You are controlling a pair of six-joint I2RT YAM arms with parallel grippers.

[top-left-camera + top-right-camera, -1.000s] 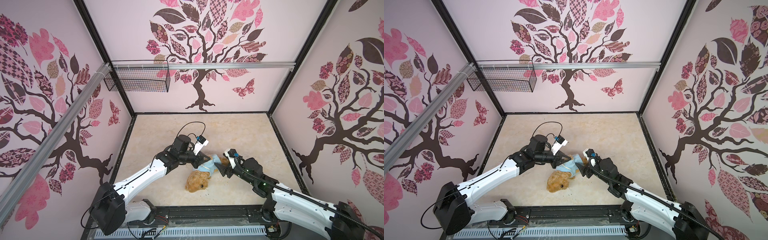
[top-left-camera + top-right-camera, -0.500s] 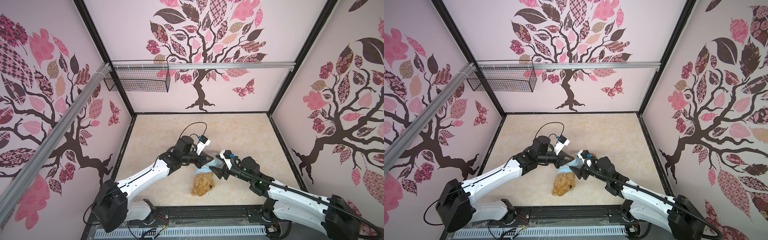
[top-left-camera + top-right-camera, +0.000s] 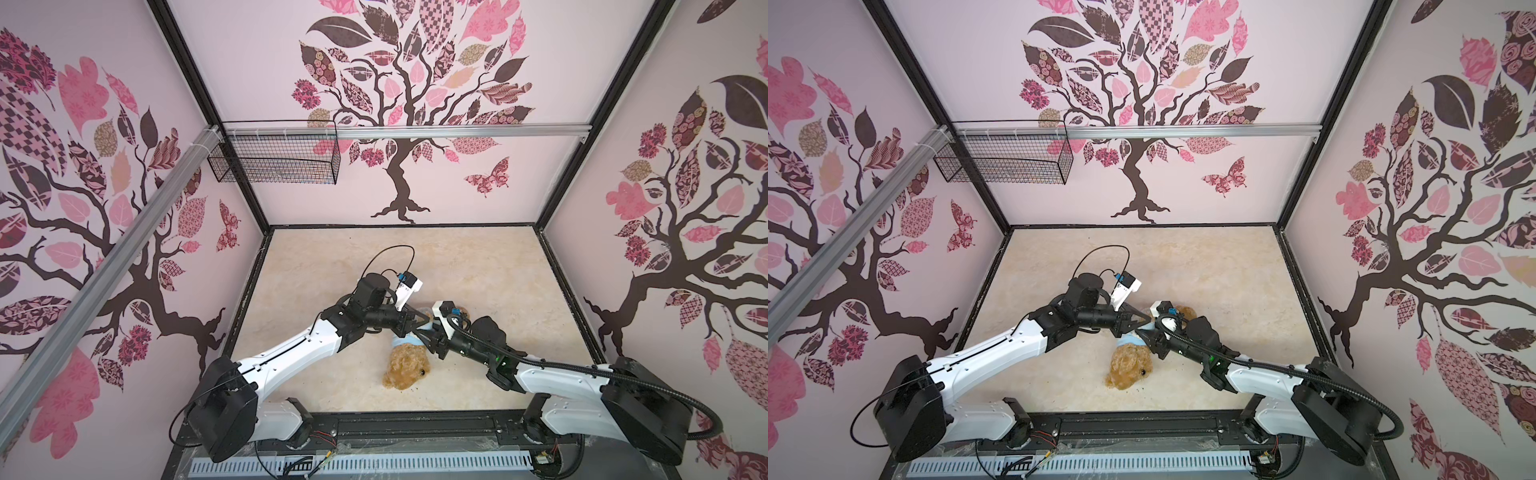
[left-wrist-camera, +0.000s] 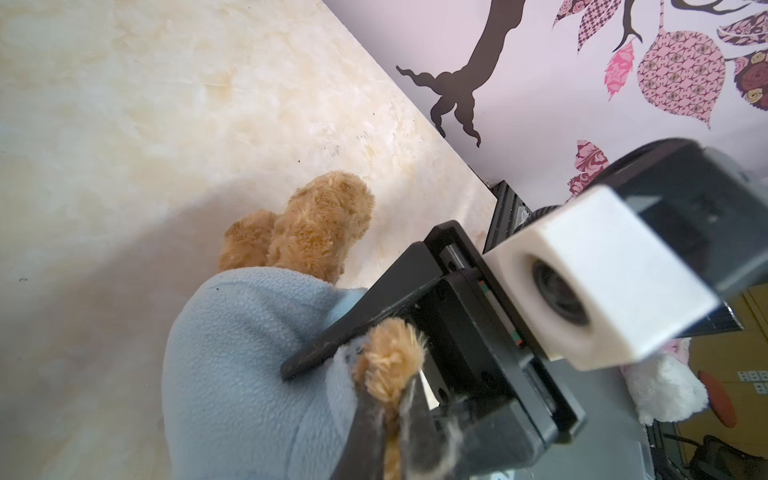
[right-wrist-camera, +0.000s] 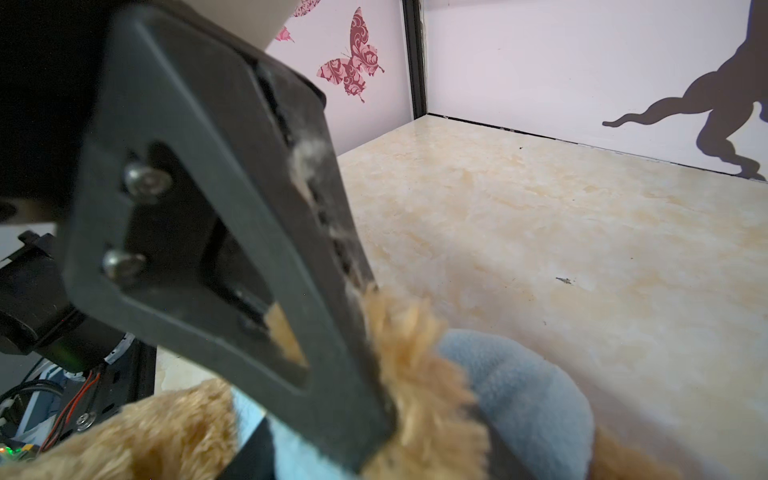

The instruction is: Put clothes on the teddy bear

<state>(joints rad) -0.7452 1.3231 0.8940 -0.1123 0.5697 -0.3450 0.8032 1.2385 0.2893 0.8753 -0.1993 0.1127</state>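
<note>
Bear (image 3: 405, 365) (image 3: 1129, 368) lies on the table (image 3: 332, 270), in the front half near the middle. In both top views its head points at the front edge and its legs at the back wall. A light-blue shirt (image 3: 405, 341) (image 3: 1128, 341) covers its torso. In the left wrist view the shirt (image 4: 241, 353) is bunched round the body, and two brown legs (image 4: 324, 224) stick out past the hem onto the bare table.

Both grippers meet over the torso, tips almost touching. The left gripper (image 3: 420, 321) (image 3: 1143, 322) (image 4: 388, 390) comes in from the left, and its jaws are closed tight on a tuft of the bear's fur. That tuft is a paw poking out of the shirt. The right wrist view shows one of its fingers (image 5: 336, 332) close up, with fur (image 5: 415, 353) pressed along its edge and blue cloth (image 5: 519, 395) just beside it.

The right gripper (image 3: 430, 334) (image 3: 1150, 336) reaches in from the right. One of its fingers (image 4: 365, 307) lies against the shirt beside the paw. Its jaws look partly apart, but I cannot tell whether they grip the cloth.

A wire basket (image 3: 274, 162) hangs on the back wall, at the left.
</note>
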